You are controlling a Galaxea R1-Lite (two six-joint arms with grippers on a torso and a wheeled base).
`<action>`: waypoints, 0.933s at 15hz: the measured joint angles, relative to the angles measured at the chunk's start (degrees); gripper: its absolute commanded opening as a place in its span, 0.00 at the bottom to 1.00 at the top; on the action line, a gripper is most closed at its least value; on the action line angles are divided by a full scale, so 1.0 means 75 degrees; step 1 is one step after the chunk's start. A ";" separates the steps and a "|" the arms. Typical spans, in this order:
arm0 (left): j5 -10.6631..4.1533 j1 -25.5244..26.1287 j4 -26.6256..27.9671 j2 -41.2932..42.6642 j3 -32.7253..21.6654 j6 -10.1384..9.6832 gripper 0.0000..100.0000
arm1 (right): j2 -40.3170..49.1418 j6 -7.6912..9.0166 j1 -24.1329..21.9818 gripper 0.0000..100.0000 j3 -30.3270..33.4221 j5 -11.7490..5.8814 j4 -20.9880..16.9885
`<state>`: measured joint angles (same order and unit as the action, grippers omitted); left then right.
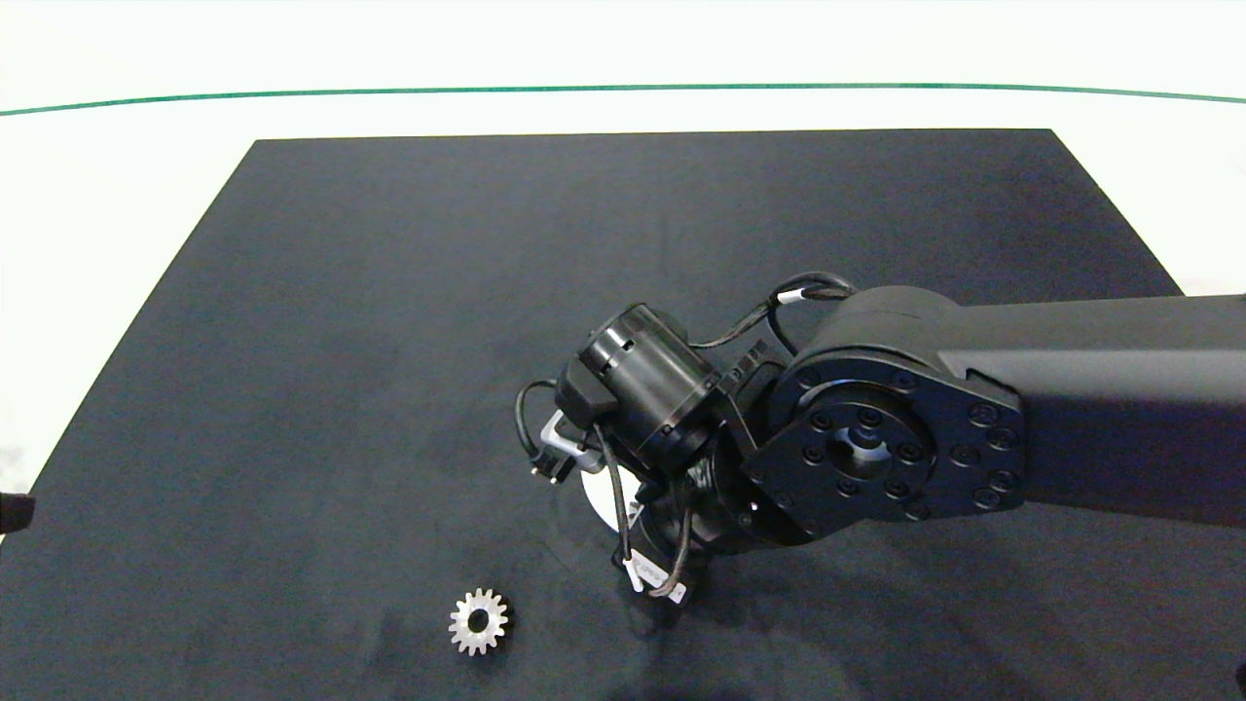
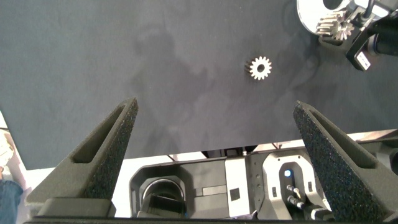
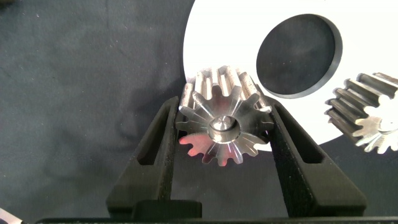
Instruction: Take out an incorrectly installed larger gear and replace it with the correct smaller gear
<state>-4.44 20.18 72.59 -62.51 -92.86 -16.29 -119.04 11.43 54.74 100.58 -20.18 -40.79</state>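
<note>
Right pincer (image 3: 224,134): I have it clenched on the larger gear (image 3: 225,118), still on its pin.
Risk: gear tilts, jams.
Left pincer (image 2: 214,134): released, off the bench.

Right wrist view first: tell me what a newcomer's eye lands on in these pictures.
The right hand grips a silver gear over the white plate, beside its round dark hole. A lone small gear lies on the black mat, nearer the table's front edge.

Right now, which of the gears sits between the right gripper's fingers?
The gear on the shaft at the white plate's edge, flanked by the right gripper. Another gear sits beside it on the plate; a third lies alone on the mat.
</note>
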 measured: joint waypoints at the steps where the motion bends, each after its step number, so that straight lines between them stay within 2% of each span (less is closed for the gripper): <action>1: 0.0000 0.0003 0.0000 0.0000 0.0003 -0.0003 1.00 | 0.0018 -0.0041 0.0005 0.21 0.0003 0.0000 0.0003; 3: 0.0000 0.0003 -0.0003 0.0011 0.0007 0.0005 1.00 | 0.0091 -0.0271 0.0037 0.16 0.0028 -0.0018 0.0000; 9: 0.0008 0.0018 -0.0003 0.0059 -0.0029 0.0008 1.00 | 0.0770 -0.0341 0.0104 0.04 -0.0180 -0.0039 -0.0041; 12: 0.0011 0.0018 -0.0007 0.0059 -0.0029 0.0005 1.00 | 0.1451 -0.0343 0.0085 0.04 -0.1031 -0.0039 -0.0049; 14: 0.0002 0.0018 0.0000 0.0063 -0.0037 0.0005 1.00 | 0.1921 -0.0470 0.0020 0.04 -0.1835 -0.0041 -0.0047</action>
<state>-4.43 20.31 72.59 -62.04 -93.14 -16.25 -104.63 7.91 54.88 86.82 -20.48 -41.14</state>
